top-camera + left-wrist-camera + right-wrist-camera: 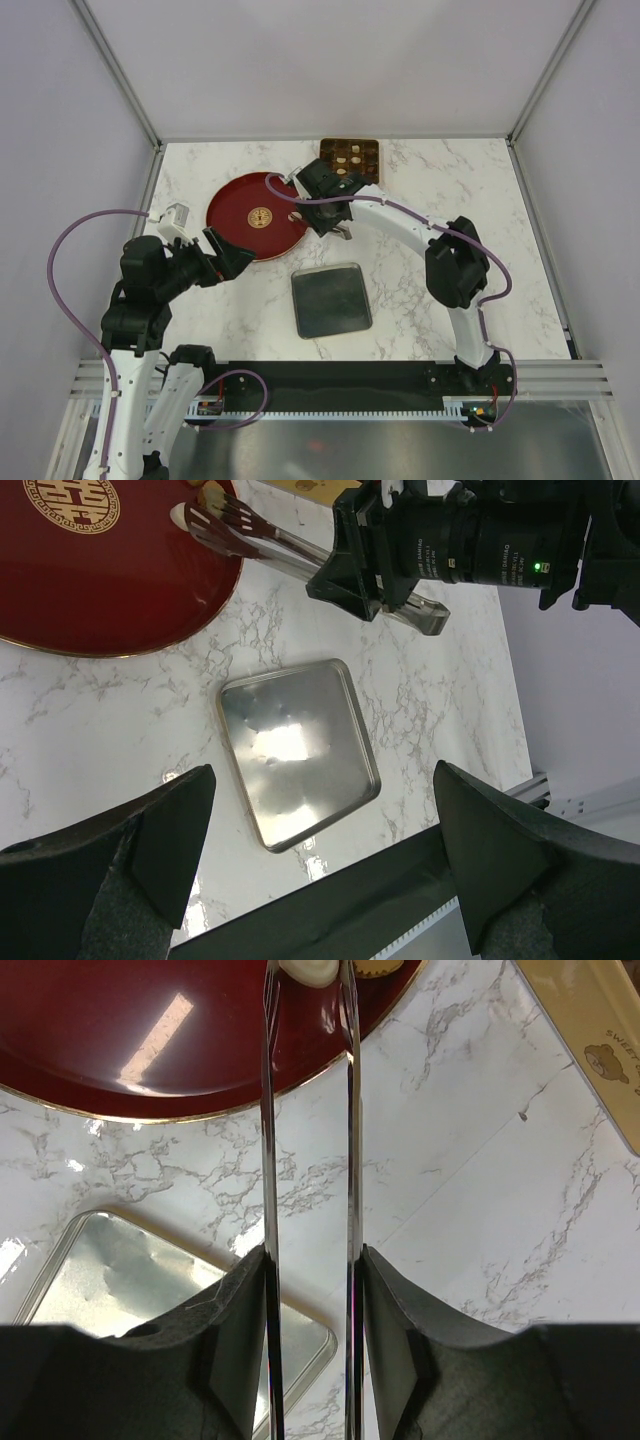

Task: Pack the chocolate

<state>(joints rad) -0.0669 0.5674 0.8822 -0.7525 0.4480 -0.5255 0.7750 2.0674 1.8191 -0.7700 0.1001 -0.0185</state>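
R gripper [312,1290] jaws clamp tongs [270,1160], tips straddling cream chocolate [310,970] at red dish [150,1040] 3 o'clock rim. L gripper [325,850] jaws wide, empty. Risk: piece squirts out (thin, slick blades) w/ uneven squeeze before reaching gold tin [350,155] at 1 o'clock.

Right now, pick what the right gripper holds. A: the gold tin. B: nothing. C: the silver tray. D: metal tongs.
D: the right gripper is shut on the tongs, whose tips reach a cream chocolate on the red dish.
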